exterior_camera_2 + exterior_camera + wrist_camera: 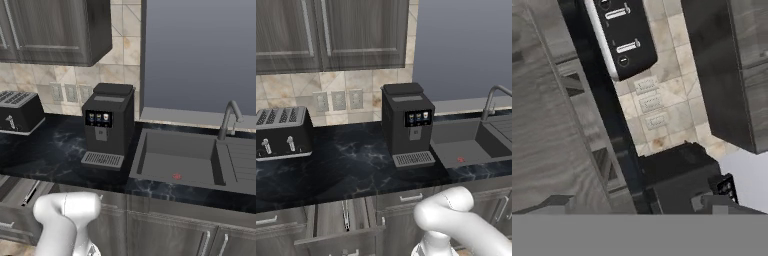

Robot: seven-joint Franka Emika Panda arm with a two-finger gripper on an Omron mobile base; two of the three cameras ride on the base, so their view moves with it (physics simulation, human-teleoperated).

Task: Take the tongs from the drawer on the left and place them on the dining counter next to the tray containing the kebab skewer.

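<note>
Black marble worktop [356, 170] runs across the kitchen wall, with a black four-slot toaster [282, 132] parked at the far left left of the wall sockets, presumably to reach them. Below the worktop's front edge the drawer [341, 225] stands pulled open, and a slim silvery utensil lying lengthwise inside it looks like the tongs [346, 215], though they are too small to be sure. Further right sits a coffee machine [407, 125], then the sink [466, 145] with its tap [493, 100] at the far right. The white arm [456, 220] folds low in front of the cabinets, elbow raised, wrist dropping out of sight. Whether the fingers are spread or closed, or hold anything, I cannot tell. The hand camera looks up along the cabinet fronts, rolled sideways.
</note>
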